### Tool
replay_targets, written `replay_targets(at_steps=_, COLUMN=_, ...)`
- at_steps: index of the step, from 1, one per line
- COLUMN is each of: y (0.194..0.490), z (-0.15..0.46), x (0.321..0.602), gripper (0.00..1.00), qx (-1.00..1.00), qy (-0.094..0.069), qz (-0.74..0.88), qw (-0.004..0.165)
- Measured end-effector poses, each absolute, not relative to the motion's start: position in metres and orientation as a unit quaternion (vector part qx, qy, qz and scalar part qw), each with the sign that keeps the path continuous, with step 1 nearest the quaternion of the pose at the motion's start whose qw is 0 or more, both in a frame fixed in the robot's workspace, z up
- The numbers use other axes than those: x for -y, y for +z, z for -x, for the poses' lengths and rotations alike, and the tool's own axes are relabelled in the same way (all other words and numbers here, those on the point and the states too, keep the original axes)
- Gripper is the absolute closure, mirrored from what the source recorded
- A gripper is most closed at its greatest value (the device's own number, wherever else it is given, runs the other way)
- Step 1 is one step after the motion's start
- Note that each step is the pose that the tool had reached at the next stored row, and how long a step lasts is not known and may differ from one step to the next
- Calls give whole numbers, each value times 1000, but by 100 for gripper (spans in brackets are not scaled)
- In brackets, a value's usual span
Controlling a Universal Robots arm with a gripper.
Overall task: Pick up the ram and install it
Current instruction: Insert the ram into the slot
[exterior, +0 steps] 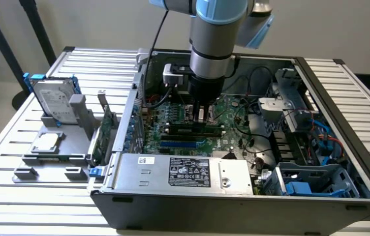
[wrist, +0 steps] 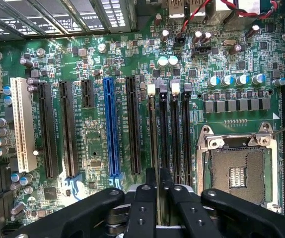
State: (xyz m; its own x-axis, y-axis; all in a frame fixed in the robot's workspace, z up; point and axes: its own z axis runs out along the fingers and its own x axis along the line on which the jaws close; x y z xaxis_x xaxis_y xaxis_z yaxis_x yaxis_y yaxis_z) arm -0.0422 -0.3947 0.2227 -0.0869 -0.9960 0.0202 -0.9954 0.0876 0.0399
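Observation:
The ram (wrist: 154, 131) shows edge-on as a thin olive-green strip standing in the memory slot nearest the black expansion slots. In the exterior view the ram (exterior: 188, 131) lies long and dark on the motherboard (exterior: 228, 110) inside the open computer case. My gripper (wrist: 157, 179) reaches straight down onto it, its two black fingertips (wrist: 150, 177) close together on either side of the ram's top edge. The exterior view shows the gripper (exterior: 201, 119) right over the slots in the middle of the board.
Beside the ram run other black memory slots (wrist: 175, 134), a blue slot (wrist: 110, 131) and the bare CPU socket (wrist: 237, 171). The power supply (exterior: 185, 172) fills the case front, with cables and a drive cage (exterior: 303, 132) at the exterior view's right. Outside stand a hard drive (exterior: 53, 101) and green card (exterior: 109, 130).

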Motion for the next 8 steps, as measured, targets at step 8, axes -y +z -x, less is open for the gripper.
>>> replay_targets(at_steps=8, y=230, z=42, x=395, gripper=78, qx=737, qy=-8, qz=-675, qw=21)
